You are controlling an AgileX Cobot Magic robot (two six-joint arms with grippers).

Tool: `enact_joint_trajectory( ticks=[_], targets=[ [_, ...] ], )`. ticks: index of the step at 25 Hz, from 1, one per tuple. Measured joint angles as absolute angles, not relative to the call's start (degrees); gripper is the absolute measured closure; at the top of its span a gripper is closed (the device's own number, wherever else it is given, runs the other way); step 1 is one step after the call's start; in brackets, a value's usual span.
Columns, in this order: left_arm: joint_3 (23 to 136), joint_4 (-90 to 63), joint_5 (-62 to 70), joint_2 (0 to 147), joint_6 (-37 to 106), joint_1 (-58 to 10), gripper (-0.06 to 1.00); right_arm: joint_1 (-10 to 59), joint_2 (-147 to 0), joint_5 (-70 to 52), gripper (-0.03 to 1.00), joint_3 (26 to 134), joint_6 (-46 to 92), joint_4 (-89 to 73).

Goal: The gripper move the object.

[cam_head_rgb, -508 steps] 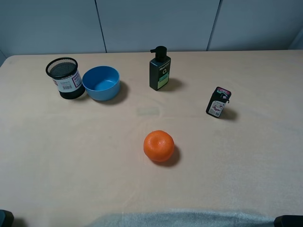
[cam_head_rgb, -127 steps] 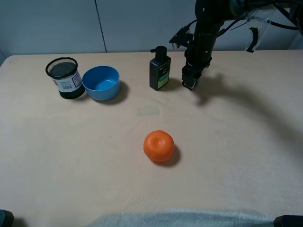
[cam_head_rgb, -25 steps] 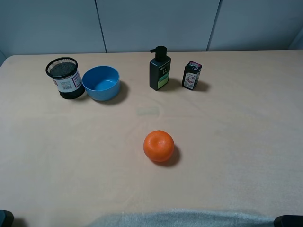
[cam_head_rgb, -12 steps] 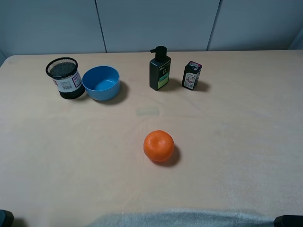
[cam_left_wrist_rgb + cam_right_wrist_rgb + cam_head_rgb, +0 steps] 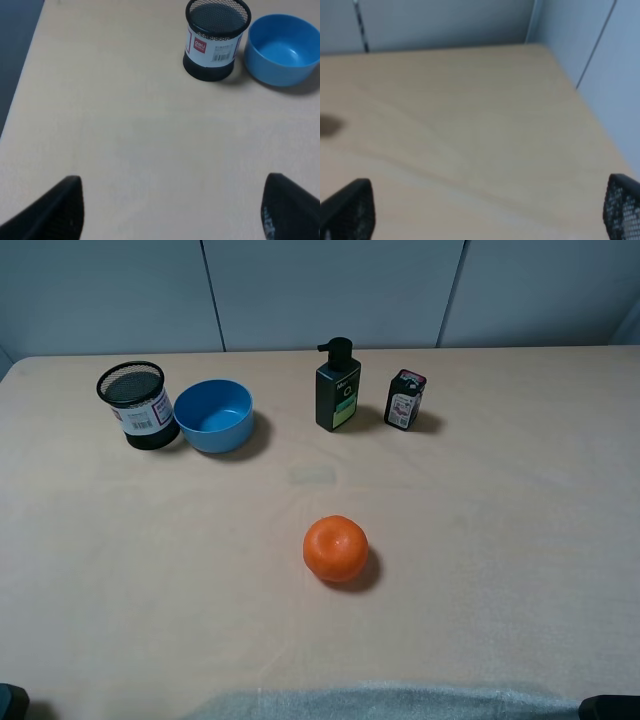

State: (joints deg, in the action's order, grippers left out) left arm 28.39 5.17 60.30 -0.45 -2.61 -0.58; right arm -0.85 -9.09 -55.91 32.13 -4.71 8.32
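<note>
The small black bottle [image 5: 405,400] with a white-and-red label and a pinkish-red top stands upright at the back of the table, just right of the taller pump bottle [image 5: 338,386] and apart from it. No gripper is near it. My left gripper [image 5: 172,210] is open and empty, its two dark fingertips [image 5: 65,202] wide apart over bare table. My right gripper [image 5: 487,210] is open and empty, its fingertips [image 5: 350,207] wide apart facing the table's far right corner. The bottle shows in neither wrist view.
A black mesh pen cup [image 5: 138,405] and a blue bowl [image 5: 213,415] stand at the back left; both show in the left wrist view, the cup [image 5: 216,40] and the bowl [image 5: 282,50]. An orange [image 5: 336,549] lies mid-table. The table edge [image 5: 580,95] runs beside a grey wall.
Nothing differs over the last second. Earlier the small bottle stood far right; the right arm was at it beside the pump bottle, then withdrew out of the high view.
</note>
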Motion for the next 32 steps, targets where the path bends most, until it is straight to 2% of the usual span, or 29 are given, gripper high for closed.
enact_joint_trajectory(
  ticks=[32],
  targets=[
    [28.39, 5.17, 60.3, -0.45, -2.61, -0.58, 0.15, -0.85, 0.31, -58.66, 0.27, 28.23, 0.0, 5.97]
  ],
)
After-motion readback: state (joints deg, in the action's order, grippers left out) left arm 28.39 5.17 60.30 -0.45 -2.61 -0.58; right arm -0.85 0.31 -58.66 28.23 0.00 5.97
